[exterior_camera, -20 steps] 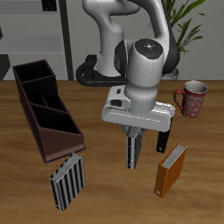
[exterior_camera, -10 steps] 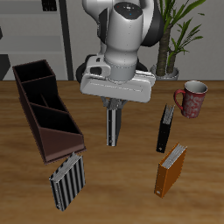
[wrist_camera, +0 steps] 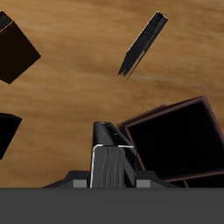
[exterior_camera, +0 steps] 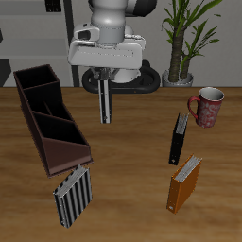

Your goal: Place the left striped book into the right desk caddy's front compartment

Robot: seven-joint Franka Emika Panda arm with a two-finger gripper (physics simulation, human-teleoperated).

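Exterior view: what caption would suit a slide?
Fingers carry the left striped book above the table toward the right desk caddy.

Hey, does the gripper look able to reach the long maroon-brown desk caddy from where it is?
Probably yes: the gripper, shut on the slim striped book, hangs beside the caddy, with nothing between them.

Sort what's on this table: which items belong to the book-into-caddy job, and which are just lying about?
Job:
left striped book, held upright in the gripper
right desk caddy

Lying about:
wider striped book
orange book
black book
red mug
potted plant
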